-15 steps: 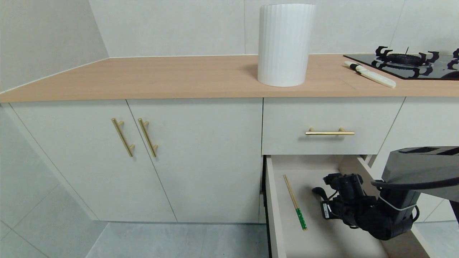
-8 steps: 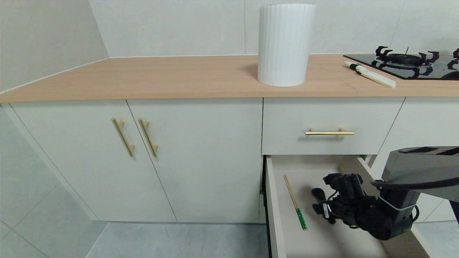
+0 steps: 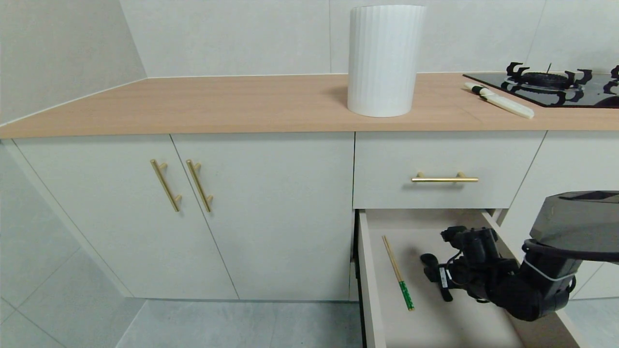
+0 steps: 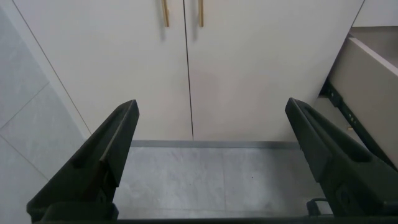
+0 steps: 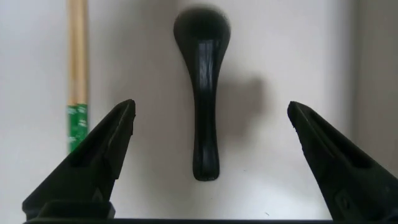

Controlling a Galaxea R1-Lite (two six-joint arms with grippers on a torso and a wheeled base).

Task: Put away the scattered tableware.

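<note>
Right gripper [image 5: 209,109] hung wide open, empty, straddling the black spoon [image 5: 206,146] (long axis near-far) on the drawer [image 3: 368,270] floor.

In the drawer [image 3: 366,270] the spoon [image 5: 205,118] lies right of the chopsticks [image 3: 397,273]; on the counter [image 3: 217,104] the canister [image 3: 384,60] stands left of the knife [image 3: 500,100].
</note>
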